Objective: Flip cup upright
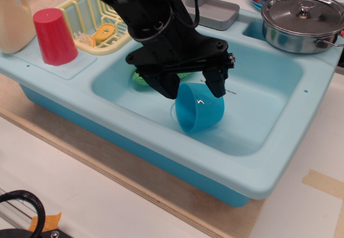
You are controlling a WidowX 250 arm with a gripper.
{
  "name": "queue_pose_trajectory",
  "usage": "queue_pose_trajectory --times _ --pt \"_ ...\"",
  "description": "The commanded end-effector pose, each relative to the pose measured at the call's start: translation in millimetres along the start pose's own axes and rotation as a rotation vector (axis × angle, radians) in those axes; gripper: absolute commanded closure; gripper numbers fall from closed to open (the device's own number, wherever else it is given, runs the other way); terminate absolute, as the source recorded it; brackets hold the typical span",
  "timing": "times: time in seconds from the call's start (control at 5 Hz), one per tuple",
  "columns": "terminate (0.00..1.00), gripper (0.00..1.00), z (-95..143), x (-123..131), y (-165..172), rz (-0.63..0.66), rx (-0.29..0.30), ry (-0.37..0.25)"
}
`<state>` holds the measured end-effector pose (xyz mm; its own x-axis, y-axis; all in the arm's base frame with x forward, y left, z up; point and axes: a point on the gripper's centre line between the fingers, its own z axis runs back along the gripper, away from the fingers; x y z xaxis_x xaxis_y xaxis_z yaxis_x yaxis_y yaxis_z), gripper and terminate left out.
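In the basin of the pale blue sink (pixel 279 95), the cup (pixel 199 108) lies on its side, its mouth turned toward the front left. The black gripper (pixel 194 85) hangs right over it with its two fingers spread apart, one (pixel 167 86) at the cup's left rim and the other (pixel 217 82) at its upper right (whether either touches the plastic is hard to tell). A green bumpy vegetable (pixel 141 78) peeks out behind the arm. The red tumbler (pixel 53 35) stands upside down on the left counter, beside the yellow dish rack (pixel 86 12); a lidded steel pot (pixel 302 20) sits at the back right.
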<state>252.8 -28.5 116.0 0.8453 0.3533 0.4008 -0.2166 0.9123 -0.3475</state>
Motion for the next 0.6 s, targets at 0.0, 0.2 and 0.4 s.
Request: queue_pose_trajectory --times 0.0,0.2,0.4 --pt "0.00 0.00 -7 7 0 0.011 -0.027 -0.038" --pt "0.00 0.00 -17 5 2 0.032 -0.040 -0.042" --pt "0.00 0.00 -31 6 2 0.036 -0.077 -0.046"
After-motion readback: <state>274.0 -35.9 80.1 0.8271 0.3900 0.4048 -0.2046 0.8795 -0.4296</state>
